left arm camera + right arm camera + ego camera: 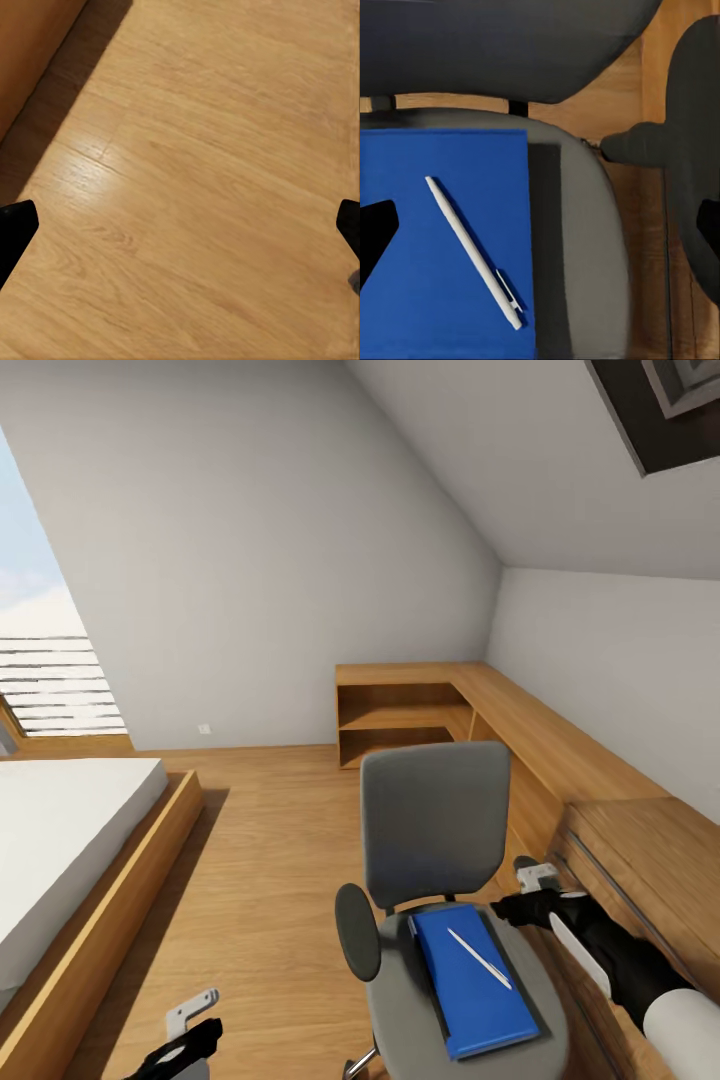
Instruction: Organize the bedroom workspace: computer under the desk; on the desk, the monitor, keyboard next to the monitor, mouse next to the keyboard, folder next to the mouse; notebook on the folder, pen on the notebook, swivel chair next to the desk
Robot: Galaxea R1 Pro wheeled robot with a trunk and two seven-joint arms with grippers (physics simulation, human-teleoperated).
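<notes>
Attic bedroom, head view. A grey padded swivel chair (440, 860) with a tall rectangular backrest stands on the light wooden floor (260, 840), turned toward the robot. On its seat lies a thin, flat, bright blue rectangular folder (472, 980), and on the folder a slim white pen (479, 958) set diagonally across the cover.

The right gripper (535, 880), black with white fittings, hangs just beside the seat's far right corner, near the base of the backrest. Its wrist camera looks straight down on the seat: the two dark fingertips sit at the picture's edges, spread wide, with nothing between them; the folder (442, 247) lies under one fingertip and the pen (472, 251) between the two.

The left gripper (185, 1040) is low on the other side of the chair, well apart from the folder; its wrist view shows bare floor (195, 180) between widely parted tips, nothing held.

Judgement: the right arm is clearly the nearer. From that gripper the folder lies below and toward the robot, its long axis running from backrest to front edge. The loose pen may roll off if the folder is tipped. A low light-wood shelving unit (400, 715) stands beyond the chair.
</notes>
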